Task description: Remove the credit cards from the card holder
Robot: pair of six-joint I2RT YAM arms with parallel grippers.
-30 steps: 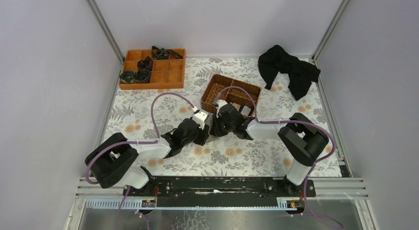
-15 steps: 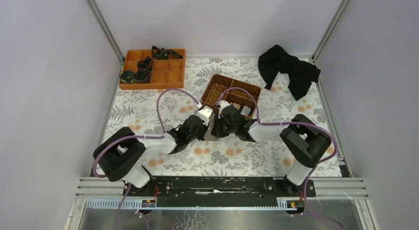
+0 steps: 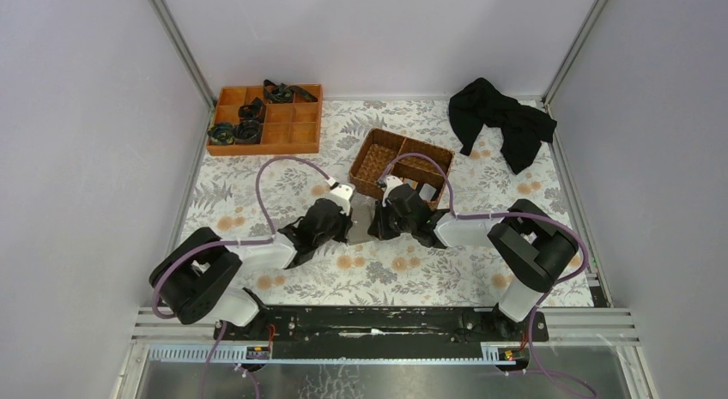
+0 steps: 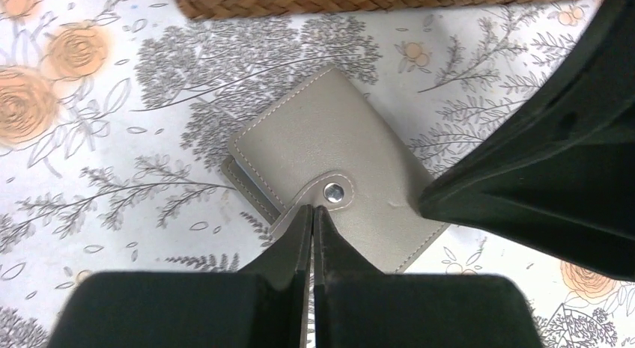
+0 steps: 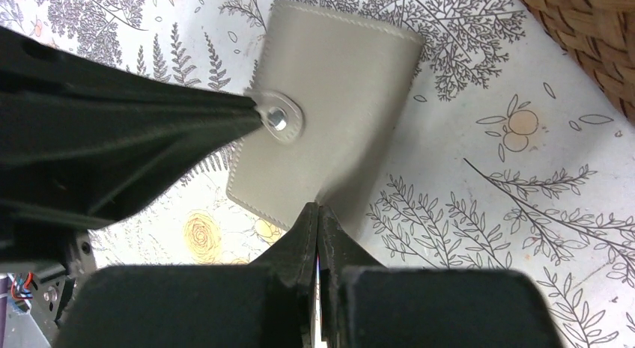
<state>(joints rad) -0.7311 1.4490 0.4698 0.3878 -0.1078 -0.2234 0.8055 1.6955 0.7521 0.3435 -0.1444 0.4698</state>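
Note:
The card holder [image 3: 360, 220] [image 4: 329, 142] [image 5: 337, 78] lies closed on the floral cloth just in front of the wicker basket, its snap strap fastened. My left gripper [image 3: 348, 220] [image 4: 313, 212] [image 5: 254, 112] comes in from the left and is shut on the strap beside the metal snap. Facing it from the right, my right gripper [image 3: 374, 222] [image 5: 318, 208] [image 4: 427, 198] is shut, its tips pressing on the holder's opposite edge. The credit cards are hidden inside the closed holder.
The brown wicker basket [image 3: 378, 150] [image 4: 337, 0] [image 5: 591, 41] stands right behind the holder, with a small pale flat piece [image 3: 427, 191] in its near compartment. An orange divided tray [image 3: 305, 137] with black items sits back left. A black cloth [image 3: 502, 120] lies back right.
My left gripper's jaws have closed on the holder's strap, and it has drawn slightly left. The right gripper has stayed shut against the holder.

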